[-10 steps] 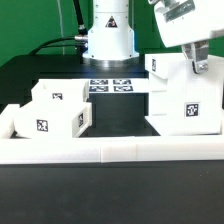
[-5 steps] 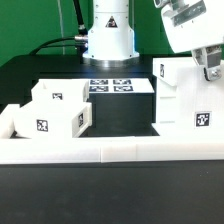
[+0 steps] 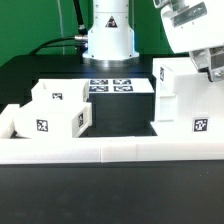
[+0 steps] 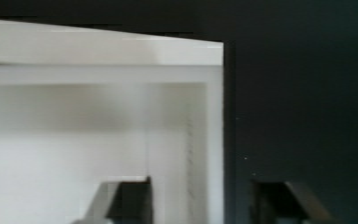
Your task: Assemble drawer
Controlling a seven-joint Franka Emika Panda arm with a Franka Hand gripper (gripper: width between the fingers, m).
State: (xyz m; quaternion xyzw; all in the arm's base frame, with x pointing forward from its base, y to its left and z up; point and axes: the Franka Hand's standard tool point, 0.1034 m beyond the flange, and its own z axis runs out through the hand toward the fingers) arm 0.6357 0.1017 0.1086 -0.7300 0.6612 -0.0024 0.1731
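Observation:
A large white drawer box [image 3: 185,100] with a marker tag on its front stands on the black table at the exterior view's right. My gripper [image 3: 213,62] is at its upper right corner, with the fingers on either side of the box's thin wall [image 4: 190,130]. One finger [image 4: 126,202] stands clear of the wall. The other finger [image 4: 282,202] stands a little off it, with dark table showing between. A smaller white drawer part [image 3: 55,112] with tags lies at the exterior view's left, apart from the box.
The marker board [image 3: 112,86] lies flat at the back centre in front of the robot base [image 3: 108,35]. A white rail [image 3: 110,150] runs along the front, with a raised end block [image 3: 10,120] at the exterior view's left.
The drawer box shifted toward the exterior view's right with the gripper, then settled lower on the table. The smaller drawer part has not moved.

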